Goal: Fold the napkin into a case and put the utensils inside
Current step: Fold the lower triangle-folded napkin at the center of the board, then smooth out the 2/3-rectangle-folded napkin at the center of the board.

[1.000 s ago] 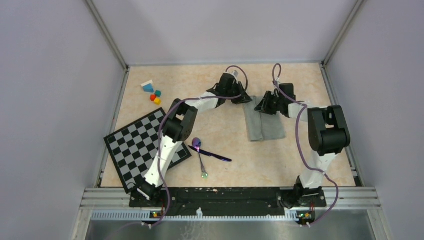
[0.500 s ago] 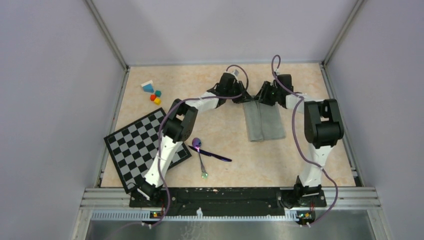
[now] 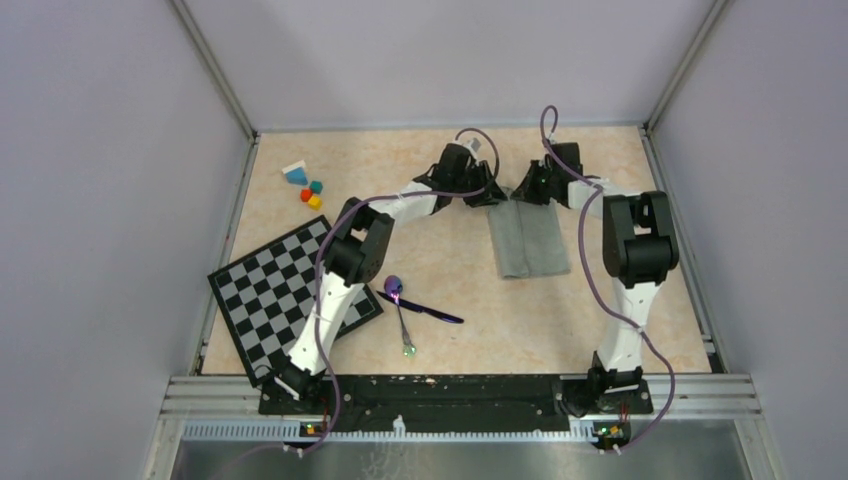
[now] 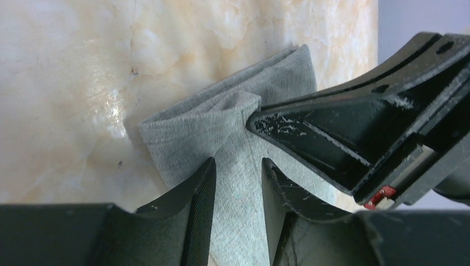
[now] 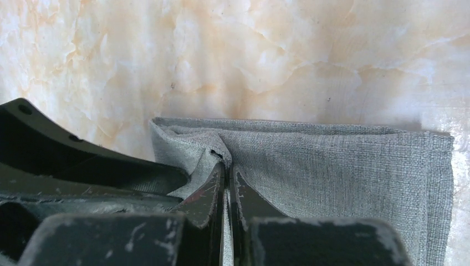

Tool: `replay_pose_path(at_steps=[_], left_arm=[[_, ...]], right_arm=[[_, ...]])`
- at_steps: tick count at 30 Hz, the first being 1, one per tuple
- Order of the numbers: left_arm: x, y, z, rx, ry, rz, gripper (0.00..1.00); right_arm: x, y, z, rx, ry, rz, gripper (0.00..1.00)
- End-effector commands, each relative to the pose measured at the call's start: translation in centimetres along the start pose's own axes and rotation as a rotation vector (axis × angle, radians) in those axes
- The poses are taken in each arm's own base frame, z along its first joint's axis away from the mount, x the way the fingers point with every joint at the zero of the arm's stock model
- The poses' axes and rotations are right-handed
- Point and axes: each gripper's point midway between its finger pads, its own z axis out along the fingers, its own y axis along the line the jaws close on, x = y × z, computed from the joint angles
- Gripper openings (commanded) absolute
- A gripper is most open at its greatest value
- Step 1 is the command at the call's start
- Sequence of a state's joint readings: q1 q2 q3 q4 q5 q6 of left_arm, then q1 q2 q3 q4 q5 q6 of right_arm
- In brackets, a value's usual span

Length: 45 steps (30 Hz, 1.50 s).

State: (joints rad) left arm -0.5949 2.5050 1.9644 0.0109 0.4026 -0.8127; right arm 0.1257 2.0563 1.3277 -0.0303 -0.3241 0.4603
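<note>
Utensils [image 3: 402, 308]: loose at 7 o'clock of table [image 3: 450, 255] centre, outside the cloth.
Left gripper [image 4: 238, 164]: jaws apart, astride the napkin's 11 o'clock corner, clamping nothing.
Napkin [image 3: 532, 240]: folded strip, 2 o'clock.
Right gripper [image 5: 227, 166]: pinched closed on the top layer at 12 o'clock edge.
Risk: a one-layer pinch, if lifted, could undo the fold.
</note>
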Motion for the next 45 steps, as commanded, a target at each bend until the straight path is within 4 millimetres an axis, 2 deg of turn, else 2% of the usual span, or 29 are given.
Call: replay_pose_path(at_steps=[1, 4, 6, 8, 15, 20, 23, 26, 29, 31, 34, 39, 42, 45], left_arm=[[-2.8, -5.1, -3.7, 0.061, -0.063, 0.107, 0.42], [-2.9, -4.6, -4.3, 0.050, -0.063, 0.108, 0.39], [-3.1, -4.2, -4.2, 0.065, -0.063, 0.094, 0.33], [-3.5, -4.4, -4.1, 0.099, -0.066, 0.083, 0.30], [-3.9, -3.7, -1.4, 0.155, -0.059, 0.053, 0.24], [-3.1, -0.2, 0.7, 0.104, -0.053, -0.010, 0.15], [-2.5, 2.3, 1.4, 0.060, -0.045, -0.071, 0.11], [-2.1, 3.3, 1.7, 0.051, -0.034, -0.106, 0.08], [-1.8, 3.6, 1.7, 0.034, -0.035, -0.122, 0.05], [-1.6, 4.1, 1.6, 0.017, -0.034, -0.136, 0.04], [-1.5, 4.4, 1.5, -0.003, -0.039, -0.152, 0.01], [-1.3, 4.7, 1.5, -0.019, -0.040, -0.169, 0.00], [-1.4, 4.9, 1.5, -0.026, -0.044, -0.170, 0.00], [-1.3, 5.1, 1.6, -0.035, -0.046, -0.170, 0.00]], right_arm=[[-1.8, -0.2, 0.3, 0.005, -0.033, -0.029, 0.00], [-1.8, -0.3, 0.4, 0.006, -0.029, -0.035, 0.00], [-1.9, -0.2, 0.5, 0.006, -0.026, -0.038, 0.00], [-1.9, -0.1, 0.6, 0.000, -0.020, -0.043, 0.00], [-1.9, -0.2, 1.0, -0.005, -0.010, -0.050, 0.00], [-2.4, 0.0, 0.9, -0.001, -0.010, -0.070, 0.01], [-3.1, 0.2, 0.0, 0.021, -0.008, -0.080, 0.07], [-3.4, 1.0, -2.5, 0.039, -0.016, -0.070, 0.23], [-1.9, 2.6, -4.3, -0.023, -0.006, -0.058, 0.29], [0.2, 3.7, -4.9, -0.109, 0.050, -0.033, 0.29], [1.9, 5.0, -5.1, -0.184, 0.083, -0.029, 0.29], [4.3, 7.0, -3.2, -0.309, 0.172, -0.019, 0.23], [5.3, 7.2, -1.7, -0.337, 0.208, -0.011, 0.19], [5.8, 7.2, -1.1, -0.356, 0.229, 0.003, 0.18]])
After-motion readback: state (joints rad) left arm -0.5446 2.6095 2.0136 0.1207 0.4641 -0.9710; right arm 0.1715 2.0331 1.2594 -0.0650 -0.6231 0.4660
